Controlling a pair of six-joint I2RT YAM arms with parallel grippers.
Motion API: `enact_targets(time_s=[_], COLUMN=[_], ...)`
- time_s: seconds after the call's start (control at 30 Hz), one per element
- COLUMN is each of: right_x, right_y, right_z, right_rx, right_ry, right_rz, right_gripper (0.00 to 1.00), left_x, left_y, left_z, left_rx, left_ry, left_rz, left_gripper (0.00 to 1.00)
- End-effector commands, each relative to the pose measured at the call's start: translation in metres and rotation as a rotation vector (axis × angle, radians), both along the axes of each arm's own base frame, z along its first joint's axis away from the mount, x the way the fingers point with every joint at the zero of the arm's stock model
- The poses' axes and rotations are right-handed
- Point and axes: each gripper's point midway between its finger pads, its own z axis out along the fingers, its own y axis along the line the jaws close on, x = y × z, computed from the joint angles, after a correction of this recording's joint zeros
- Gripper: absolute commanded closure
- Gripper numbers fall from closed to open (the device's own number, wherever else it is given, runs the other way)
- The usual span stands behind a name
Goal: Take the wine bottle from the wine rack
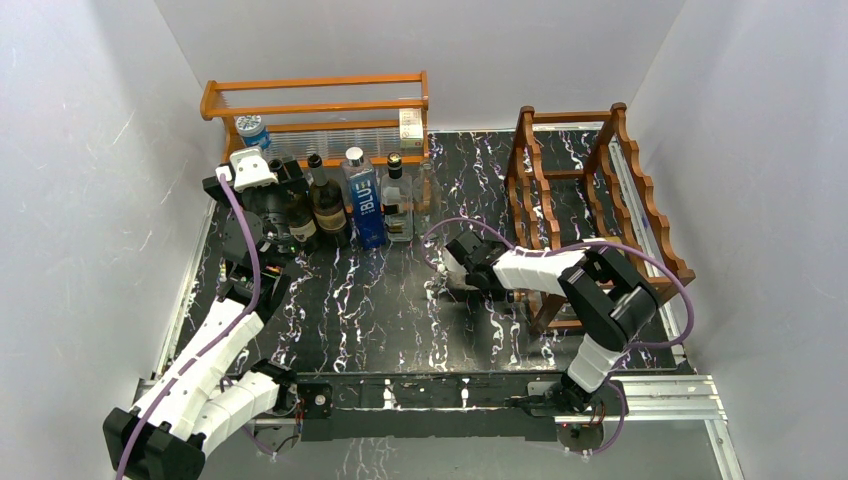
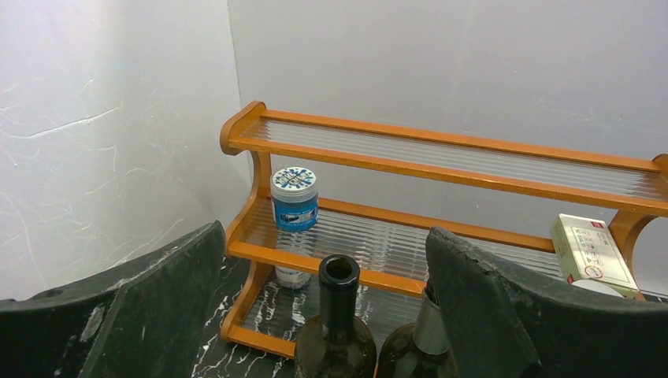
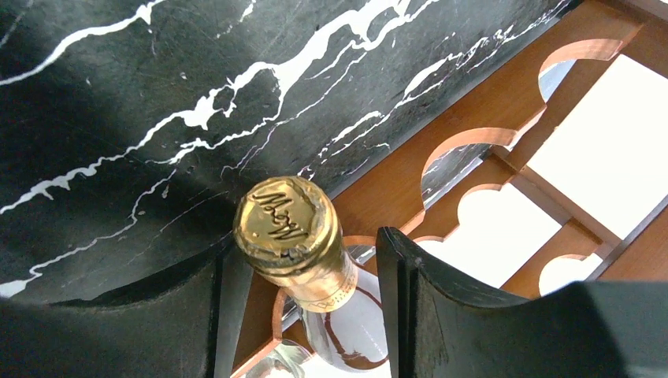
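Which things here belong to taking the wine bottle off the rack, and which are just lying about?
Job in hand:
wine rack
foil-topped wine bottle resting in it
right pincer, straddling the bottle's neck

Lying about:
orange shelf
blue-lidded jar and small box on it
row of standing bottles
left pincer, open at those bottles

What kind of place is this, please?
Probably a robot test cell staged as a small bar: plain white walls box in a black marbled table, with a wine rack and a row of bottles.
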Motion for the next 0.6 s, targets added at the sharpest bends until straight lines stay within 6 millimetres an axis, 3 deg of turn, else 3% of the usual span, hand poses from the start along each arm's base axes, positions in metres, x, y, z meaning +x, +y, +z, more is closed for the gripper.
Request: enact_targets(time_s=[0.0,0.23,0.57], right_x=[0.011,0.017,0.014], right_y=[0.0,-0.002,-0.003], right_z=[0.001,-0.007,-0.01], right_rx=[-0.013,-0.014,-0.017], right_ry=[-0.047,-0.05,-0.041], right_rz=[0.001,-0.004,0.006], right_gripper=[0.32,0.33,0.45], left_x=[-0.009,-0.009,-0.007], left_y=[0.002,0.003,0.001], left_z=[0.025,0.025,0.023], left_rx=[-0.03,-0.029,-0.025], left_ry=[-0.078,-0.081,-0.075], left_rz=[-0.008,-0.006,-0.013], left_gripper=[0.02,0.02,0.02])
